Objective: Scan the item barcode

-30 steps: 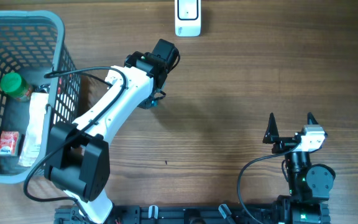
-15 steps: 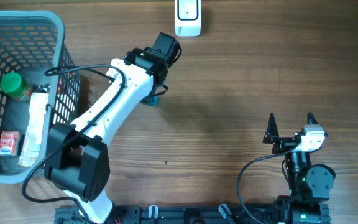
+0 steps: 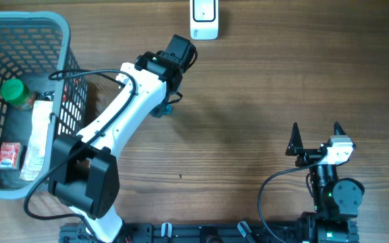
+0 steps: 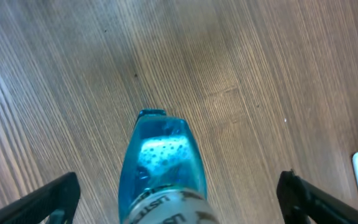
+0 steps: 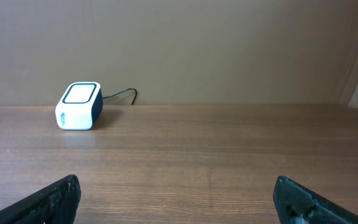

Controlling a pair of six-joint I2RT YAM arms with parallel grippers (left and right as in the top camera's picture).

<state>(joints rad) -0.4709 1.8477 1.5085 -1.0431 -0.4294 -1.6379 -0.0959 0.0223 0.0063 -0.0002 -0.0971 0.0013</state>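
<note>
The item is a clear blue mouthwash bottle with a white label, standing on the wooden table. In the left wrist view it sits between my left gripper's wide-open jaws, with a gap on each side. From overhead only a blue sliver of the bottle shows under the left wrist. The white barcode scanner stands at the table's far edge and appears again in the right wrist view as the scanner. My right gripper rests open and empty near the front right.
A grey mesh basket fills the left side. It holds a green-capped bottle, a red packet and a white packet. The left arm stretches from the front edge across the basket's right wall.
My left gripper's jaws have spread wide and let go of the blue bottle, which now stands on the table. The left wrist shifted slightly toward the scanner. The right arm stayed still.
</note>
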